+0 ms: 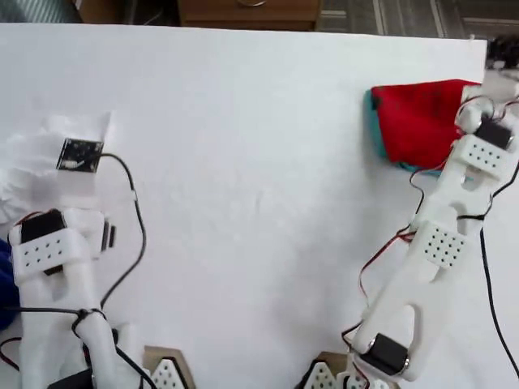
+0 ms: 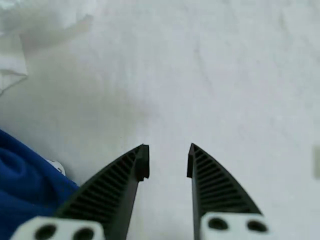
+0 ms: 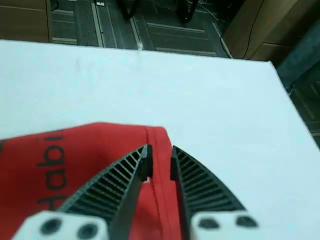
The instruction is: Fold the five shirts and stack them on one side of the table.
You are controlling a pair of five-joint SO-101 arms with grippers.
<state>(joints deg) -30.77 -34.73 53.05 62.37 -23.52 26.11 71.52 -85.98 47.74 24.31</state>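
Note:
A folded red shirt (image 1: 415,121) lies on top of a teal shirt (image 1: 375,123) at the table's far right. My right gripper (image 3: 160,159) hovers over the red shirt's (image 3: 75,165) hemmed edge, slightly open, with red cloth showing between the fingertips. My left gripper (image 2: 166,161) is open just above bare white tabletop at the left side. Beside it lies a blue shirt (image 2: 25,180), also seen at the table's left edge as a blue shirt (image 1: 5,279). A crumpled white shirt (image 2: 35,30) lies beyond the fingers.
The white table (image 1: 259,121) spreads wide and bare between the two arms. Its right edge runs close to the red shirt. A black cable (image 1: 134,211) trails from the left arm (image 1: 49,243). Floor and wooden furniture lie past the far edge.

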